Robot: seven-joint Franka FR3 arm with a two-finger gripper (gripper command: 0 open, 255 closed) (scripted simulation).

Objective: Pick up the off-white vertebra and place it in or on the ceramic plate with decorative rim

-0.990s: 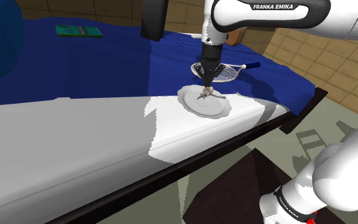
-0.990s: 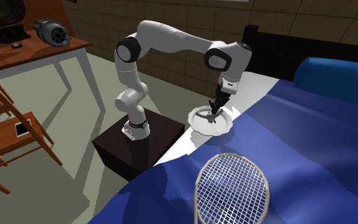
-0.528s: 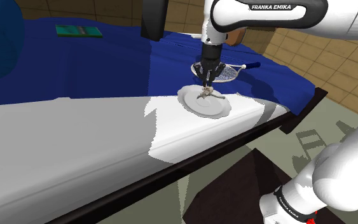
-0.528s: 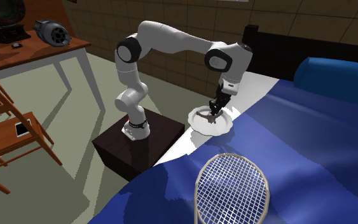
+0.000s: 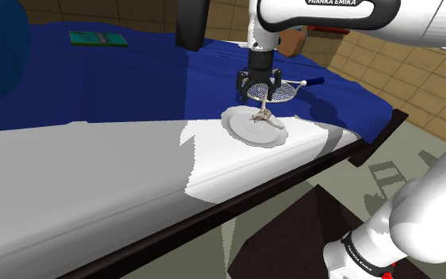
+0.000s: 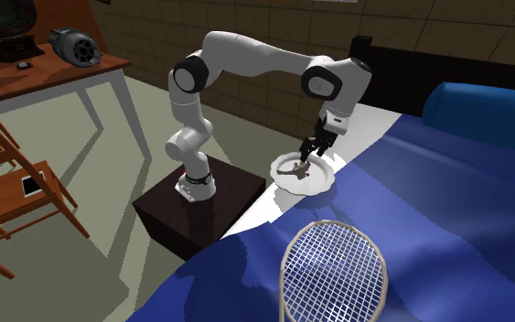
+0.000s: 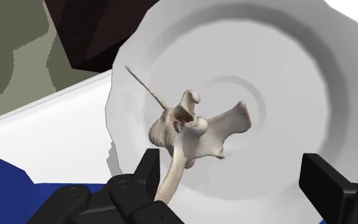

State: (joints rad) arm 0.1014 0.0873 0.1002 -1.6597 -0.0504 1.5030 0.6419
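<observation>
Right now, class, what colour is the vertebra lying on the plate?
Pale cream vertebra; wrist view shows it best.

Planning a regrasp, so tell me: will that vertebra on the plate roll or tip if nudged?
Probably rocks rather than rolls: the vertebra has irregular prongs sticking out. Likely rigid, though its thin spike looks fragile. The smooth plate may let it slide.

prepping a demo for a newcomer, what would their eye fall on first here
Most likely the pale, bony vertebra lying on the white plate, which sits on the white sheet near its edge. Next comes the black gripper hanging just above it, with its fingers open and touching nothing. In the second exterior view, the big racket on the blue blanket dominates the foreground.
</observation>
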